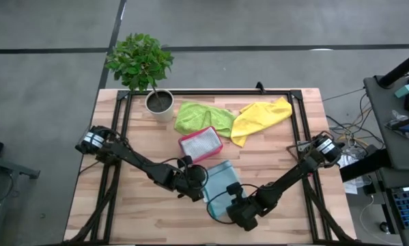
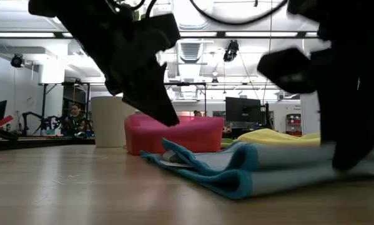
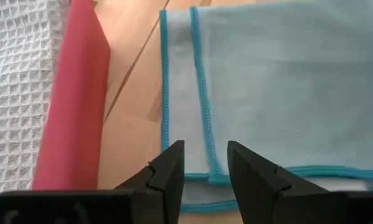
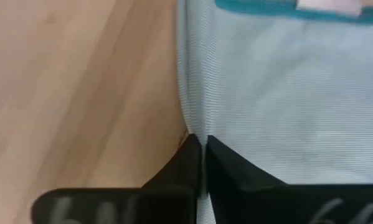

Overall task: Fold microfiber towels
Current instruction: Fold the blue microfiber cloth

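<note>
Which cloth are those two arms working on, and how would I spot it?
Start at the potted plant at the table's far edge, then come past the pink tray toward the near edge. There lies the pale blue towel with darker blue edging, unlike the green and yellow ones.

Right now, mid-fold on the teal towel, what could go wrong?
1. The right gripper is shut on only a thin pinch of the light teal-blue microfiber towel at its edge; a pull may slip it free.
2. The left gripper is open over the towel's doubled blue hem, apparently not clamping, so the fold could drag.
3. The pink rectangular plastic tray sits close beside the towel; a sweep might nudge it.
</note>
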You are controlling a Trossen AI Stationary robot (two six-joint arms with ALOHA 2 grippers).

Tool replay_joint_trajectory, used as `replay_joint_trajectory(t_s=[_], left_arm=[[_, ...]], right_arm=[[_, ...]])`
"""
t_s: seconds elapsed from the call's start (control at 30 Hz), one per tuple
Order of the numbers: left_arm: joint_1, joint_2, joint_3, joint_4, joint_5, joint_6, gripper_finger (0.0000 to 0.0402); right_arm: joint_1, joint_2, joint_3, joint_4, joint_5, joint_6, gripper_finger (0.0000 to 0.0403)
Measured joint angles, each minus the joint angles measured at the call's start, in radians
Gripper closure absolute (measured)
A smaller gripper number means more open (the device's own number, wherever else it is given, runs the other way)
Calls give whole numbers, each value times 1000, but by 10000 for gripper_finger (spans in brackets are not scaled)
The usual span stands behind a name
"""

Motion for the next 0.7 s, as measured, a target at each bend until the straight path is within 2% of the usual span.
replay_joint_trajectory(t_s=[0.33,0.53,0.7], left_arm=[[-8,39,-38,-2,-5,11,295],[-8,39,-85,40,-4,22,295],[-13,48,-127,209,2,48,295]], right_arm=[[3,-66,35,-20,-250,43,394],[4,-78,59,-32,-265,50,394],[-6,-84,112,-100,-250,5,394]])
